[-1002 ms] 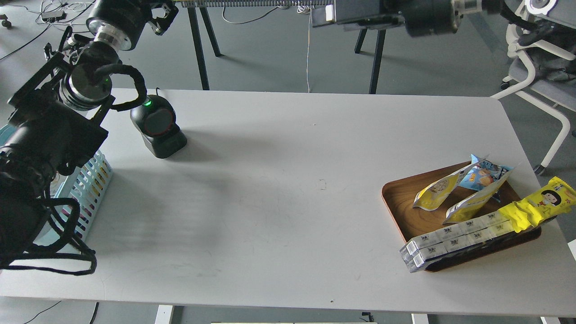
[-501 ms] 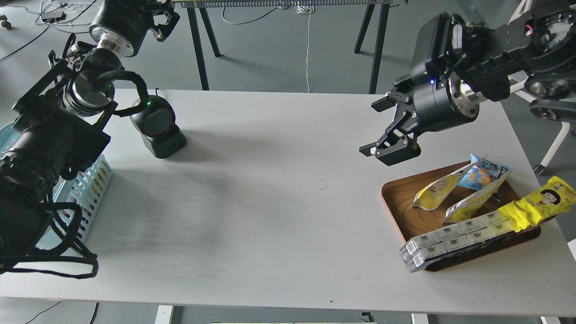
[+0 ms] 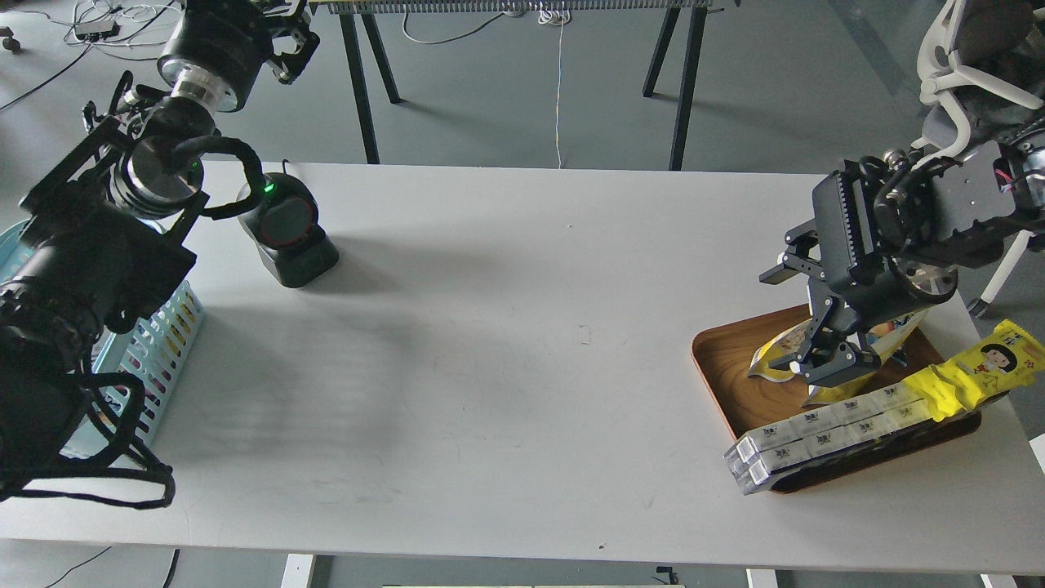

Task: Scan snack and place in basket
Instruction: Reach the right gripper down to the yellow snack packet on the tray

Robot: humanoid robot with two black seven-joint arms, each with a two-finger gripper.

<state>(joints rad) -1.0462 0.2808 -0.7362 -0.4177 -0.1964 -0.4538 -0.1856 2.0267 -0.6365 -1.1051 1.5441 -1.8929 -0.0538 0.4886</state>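
Observation:
Two yellow stand-up pouches lie on the brown wood-grain tray at the right. The left snack pouch shows its bean picture; the other peeks out below my fingers. My right gripper is still above the tray, open, with one finger over the pouches and the other beyond the tray's back edge; I cannot tell which pouch it is over. The light blue basket stands at the table's left edge, mostly hidden by my left arm. My left gripper is held high at the far left, too dark to read.
A black barcode scanner with a green light stands at the back left. On the tray also lie a long yellow wrapper with a child's face, a row of white packs and a mostly hidden blue bag. An office chair stands at the back right.
My right arm has swung in from the top right and come down toward the tray, still above the pouches. The left arm has barely moved.

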